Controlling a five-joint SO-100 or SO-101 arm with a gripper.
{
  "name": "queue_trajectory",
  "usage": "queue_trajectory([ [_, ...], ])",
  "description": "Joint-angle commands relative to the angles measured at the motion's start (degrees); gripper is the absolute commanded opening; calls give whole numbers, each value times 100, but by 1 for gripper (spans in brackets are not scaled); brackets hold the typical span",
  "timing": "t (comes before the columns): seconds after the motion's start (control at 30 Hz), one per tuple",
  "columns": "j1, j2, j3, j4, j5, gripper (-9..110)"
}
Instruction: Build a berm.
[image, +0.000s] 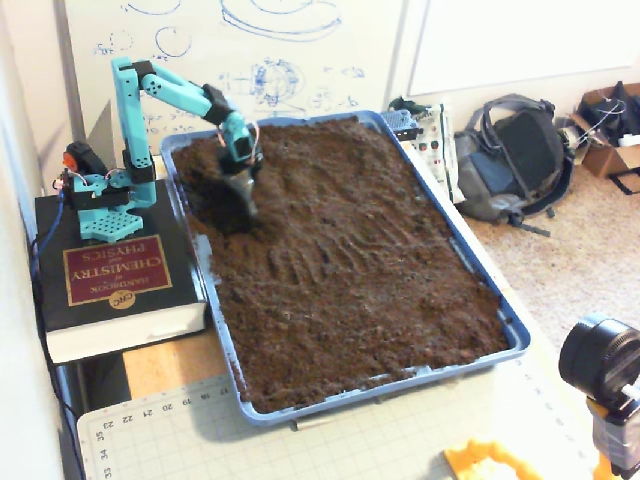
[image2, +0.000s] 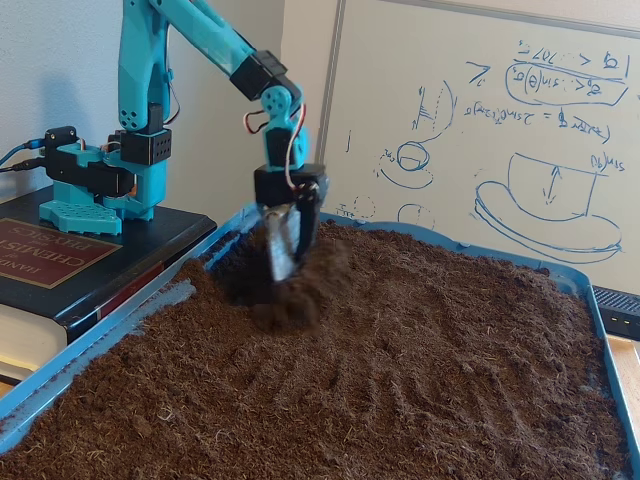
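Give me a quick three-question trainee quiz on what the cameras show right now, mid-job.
1. True or false: the hand is down in the soil near the tray's corner beside the book.
2. The tray holding the soil is: A red, B blue, C white.
3. What does the arm's base stand on?

Key: 1 true; 2 B; 3 a thick chemistry and physics handbook. No finished berm shows yet, only a small churned clump of soil at the hand.
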Motion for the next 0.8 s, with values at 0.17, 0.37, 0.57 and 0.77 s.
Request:
queue_trajectory([
  [0.17, 70, 237, -659, -62, 9, 0],
  [0.37, 176, 853, -422, 114, -18, 0],
  [0.57, 167, 1731, -167, 1468, 9, 0],
  [0.77, -9, 2452, -149, 3015, 44, 0],
])
